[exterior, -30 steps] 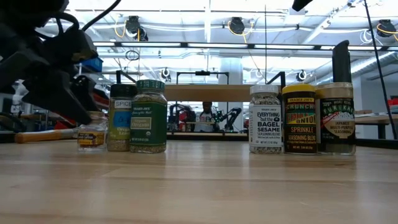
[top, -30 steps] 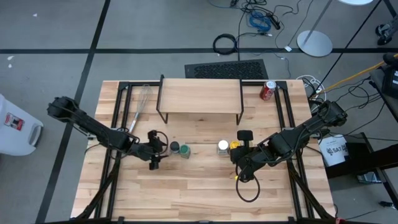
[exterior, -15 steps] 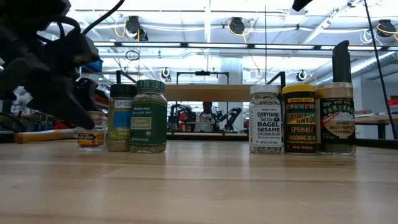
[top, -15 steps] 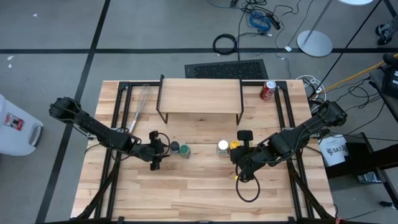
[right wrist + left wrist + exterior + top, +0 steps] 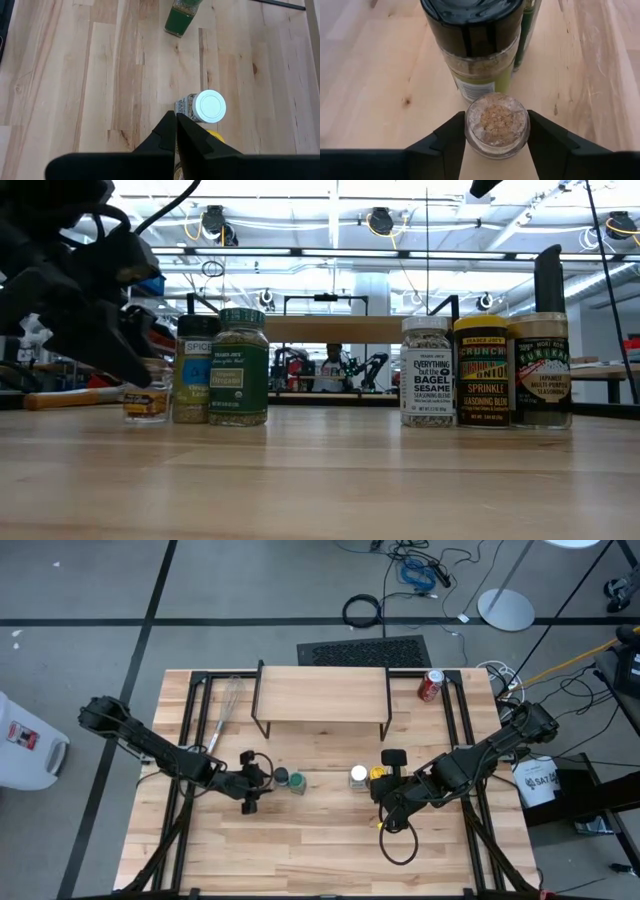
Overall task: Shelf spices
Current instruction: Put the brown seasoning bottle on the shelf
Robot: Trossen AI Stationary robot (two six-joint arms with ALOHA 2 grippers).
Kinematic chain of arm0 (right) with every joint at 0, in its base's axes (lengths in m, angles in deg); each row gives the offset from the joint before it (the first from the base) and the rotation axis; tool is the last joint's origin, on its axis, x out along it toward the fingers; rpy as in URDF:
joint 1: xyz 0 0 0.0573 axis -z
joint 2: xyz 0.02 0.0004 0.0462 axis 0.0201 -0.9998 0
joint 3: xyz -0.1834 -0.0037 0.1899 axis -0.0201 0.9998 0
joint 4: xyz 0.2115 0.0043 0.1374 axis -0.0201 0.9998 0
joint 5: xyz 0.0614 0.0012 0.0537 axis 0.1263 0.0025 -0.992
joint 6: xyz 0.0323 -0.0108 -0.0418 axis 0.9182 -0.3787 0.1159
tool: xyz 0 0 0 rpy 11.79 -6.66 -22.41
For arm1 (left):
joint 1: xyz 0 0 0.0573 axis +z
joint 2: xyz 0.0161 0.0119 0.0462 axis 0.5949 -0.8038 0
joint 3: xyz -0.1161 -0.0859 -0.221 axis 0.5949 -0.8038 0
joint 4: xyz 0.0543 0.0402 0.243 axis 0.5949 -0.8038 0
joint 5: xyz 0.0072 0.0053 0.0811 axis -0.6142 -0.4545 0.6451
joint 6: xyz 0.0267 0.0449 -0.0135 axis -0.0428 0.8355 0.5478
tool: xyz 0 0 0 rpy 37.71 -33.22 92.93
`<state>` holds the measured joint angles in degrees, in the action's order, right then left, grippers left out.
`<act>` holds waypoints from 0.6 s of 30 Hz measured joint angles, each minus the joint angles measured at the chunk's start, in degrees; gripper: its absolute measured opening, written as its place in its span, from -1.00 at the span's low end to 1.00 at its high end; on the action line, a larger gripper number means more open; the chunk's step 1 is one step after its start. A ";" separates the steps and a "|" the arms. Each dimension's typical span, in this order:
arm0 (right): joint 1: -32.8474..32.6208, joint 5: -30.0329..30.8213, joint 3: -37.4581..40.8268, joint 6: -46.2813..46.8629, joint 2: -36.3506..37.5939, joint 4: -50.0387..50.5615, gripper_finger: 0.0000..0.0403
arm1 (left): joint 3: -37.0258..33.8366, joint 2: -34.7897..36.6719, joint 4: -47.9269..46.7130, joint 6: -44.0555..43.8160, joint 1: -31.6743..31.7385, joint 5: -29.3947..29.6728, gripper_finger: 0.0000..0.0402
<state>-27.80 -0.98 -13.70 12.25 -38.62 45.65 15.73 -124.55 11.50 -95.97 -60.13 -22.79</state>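
High view: the left gripper (image 5: 250, 783) sits left of centre on the table (image 5: 330, 840), beside a dark-lidded jar (image 5: 282, 777) and a green-lidded jar (image 5: 298, 783).

Left wrist view: a small clear jar (image 5: 496, 125) with no lid showing, its tan-brown granules visible from above, stands between the two dark fingers (image 5: 447, 145). Both fingers sit against its sides, so the left gripper is closed around this jar. The jar rests on the wood. Just beyond it stands the dark-lidded jar, with the green-lidded jar partly hidden behind that.

Low view: the small clear jar is at the left of the frame, on the tabletop, partly covered by the dark gripper. Right of it stand the dark-lidded jar and the green-lidded jar, touching or nearly so. At the right of the frame stand three more jars in a row: a white-lidded jar (image 5: 426, 372), a yellow-lidded jar (image 5: 482, 372) and a dark-bodied jar (image 5: 541, 371).

High view: the shelf (image 5: 322, 695), a light-wood board on black legs, stands in the upper middle of the table with nothing on its top. A wire whisk (image 5: 228, 706) lies to its left; a red can (image 5: 430, 686) stands to its right.

The right gripper (image 5: 387, 802) waits right of centre, close to the white-lidded jar. Right wrist view: its fingers are pressed together, holding nothing.
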 joint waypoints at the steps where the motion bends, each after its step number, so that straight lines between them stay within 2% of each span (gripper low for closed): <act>1: -0.02 -0.02 0.00 0.00 0.00 0.02 -1.00 | 0.00 0.22 -0.24 -0.33 -0.01 -0.28 -0.07; 18: 0.00 0.00 0.00 -0.17 0.00 -0.11 -1.00 | 0.52 4.10 -0.80 -7.91 -2.08 -8.62 -0.07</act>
<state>-27.80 -0.99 -13.70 12.07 -38.62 45.54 16.25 -120.45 10.70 -103.88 -62.21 -31.40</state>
